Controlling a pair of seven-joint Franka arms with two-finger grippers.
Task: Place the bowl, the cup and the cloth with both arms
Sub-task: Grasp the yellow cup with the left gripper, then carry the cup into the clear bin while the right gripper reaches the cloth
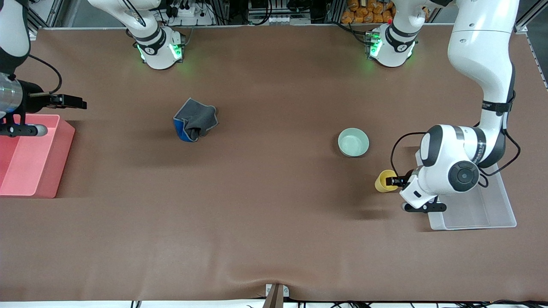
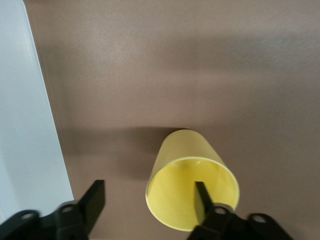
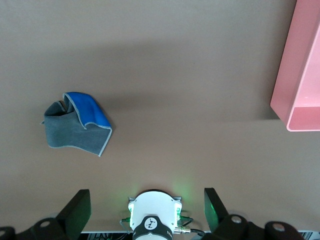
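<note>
One yellow cup [image 2: 192, 187], round-rimmed.

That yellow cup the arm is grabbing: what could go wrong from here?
1. The left gripper has one finger inside the yellow cup and one outside, closing on only the thin wall; the cup might tilt or slip when lifted.
2. The clear tray lies right beside the cup, so a swinging cup could knock its rim.
3. The right gripper waits open by the pink bin, apart from the cloth, so it cannot help.
</note>
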